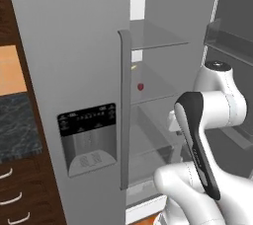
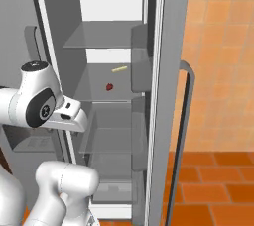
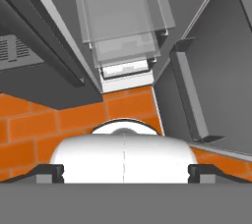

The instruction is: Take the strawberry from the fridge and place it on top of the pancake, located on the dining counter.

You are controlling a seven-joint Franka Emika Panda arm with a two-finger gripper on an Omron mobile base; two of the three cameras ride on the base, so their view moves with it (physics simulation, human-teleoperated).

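Fingers spread wide, holding nothing; small round red strawberry rests on fridge's smooth glass shelf.

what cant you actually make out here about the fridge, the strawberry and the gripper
- strawberry: a tiny red dot on a fridge shelf; too small to tell its shape or how it lies.
- thin yellow item behind it: too small to identify.
- gripper: fingertips visible near the hand view's lower corners, and they stand wide apart.
- lower drawers: contents unclear through the translucent fronts.
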